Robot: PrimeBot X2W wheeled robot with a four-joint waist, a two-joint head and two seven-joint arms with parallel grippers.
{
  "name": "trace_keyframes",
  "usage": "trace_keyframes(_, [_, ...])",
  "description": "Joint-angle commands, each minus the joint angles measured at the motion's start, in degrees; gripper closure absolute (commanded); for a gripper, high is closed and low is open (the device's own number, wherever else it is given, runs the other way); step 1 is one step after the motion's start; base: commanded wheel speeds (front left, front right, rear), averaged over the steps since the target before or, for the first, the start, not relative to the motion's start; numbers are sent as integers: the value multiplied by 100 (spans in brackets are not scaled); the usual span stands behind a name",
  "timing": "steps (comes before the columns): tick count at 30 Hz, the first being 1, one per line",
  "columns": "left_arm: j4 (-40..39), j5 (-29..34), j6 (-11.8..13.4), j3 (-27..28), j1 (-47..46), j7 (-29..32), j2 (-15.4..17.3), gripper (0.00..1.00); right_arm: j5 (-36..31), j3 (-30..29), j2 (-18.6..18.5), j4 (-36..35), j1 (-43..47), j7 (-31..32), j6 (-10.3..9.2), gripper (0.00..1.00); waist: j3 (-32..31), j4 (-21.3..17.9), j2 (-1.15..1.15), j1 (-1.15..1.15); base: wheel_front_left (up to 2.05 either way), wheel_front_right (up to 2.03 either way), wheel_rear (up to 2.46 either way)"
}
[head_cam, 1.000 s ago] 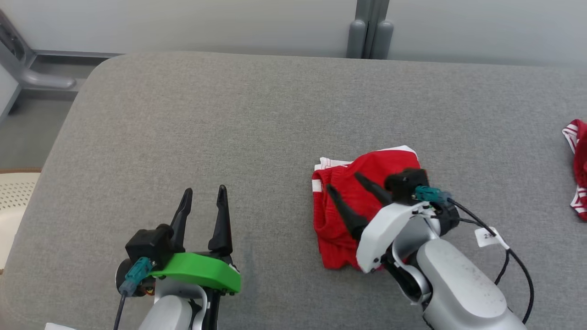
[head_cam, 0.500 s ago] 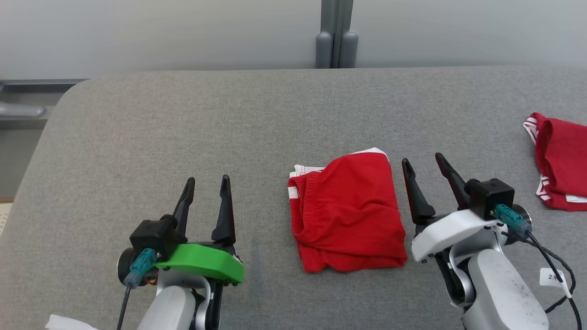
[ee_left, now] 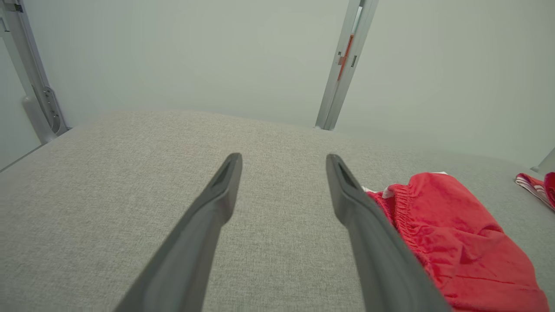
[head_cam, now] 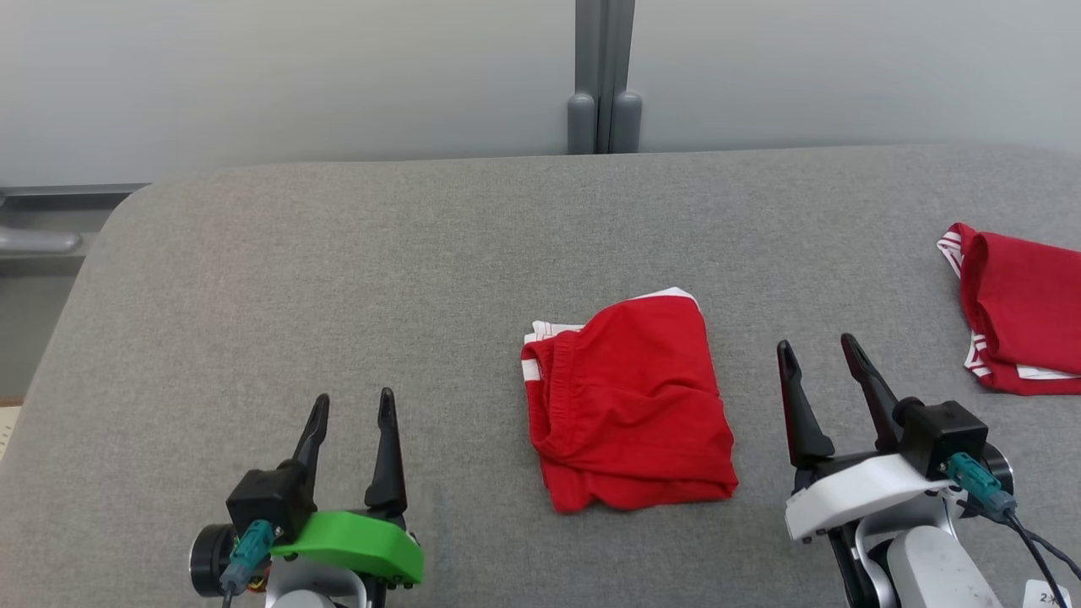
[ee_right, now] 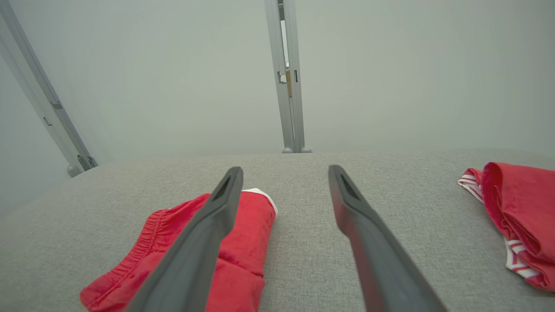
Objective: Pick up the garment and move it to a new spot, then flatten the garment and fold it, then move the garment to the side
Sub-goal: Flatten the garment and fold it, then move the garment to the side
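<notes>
One garment in question: red shorts with white trim, lying folded into a compact packet, near the front middle of the grey fabric surface.
Its long axis: it runs from the near edge toward the far wall, leaning a little to the left at the far end; the packet is somewhat longer than it is wide.
Its edges: the elastic waistband is on the left side, the smoother folded edge is on the right side, and the near edge shows loose layers.
Nearer arm: the right gripper is just beside the right edge of the shorts, not touching them; its two fingers are spread apart with nothing between them, pointing toward the far wall.
Farther arm: the left gripper is well apart on the left, fingers also spread and holding nothing.
Direction from tool to thing: from the right gripper the shorts lie to its left, and a bit forward.
Further out: a second red garment with striped trim lies at the far right.
Judgement: folding looks done; moving to the side looks not yet done, and the right arm seems better placed to take the right edge.
</notes>
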Motion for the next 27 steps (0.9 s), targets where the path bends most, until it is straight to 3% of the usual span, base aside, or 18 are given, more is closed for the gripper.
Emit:
trace_keyframes(1, [31,62,-57,39,114,2,-2,0,27,-6,-10,-32,103,-43,-3,0,-35,0,0,0,0,0,0])
trace_keyframes(27, [30,190,-154,150,163,2,-66,0,201,161,-9,132,145,-46,-3,0,-59,20,0,0,0,0,0])
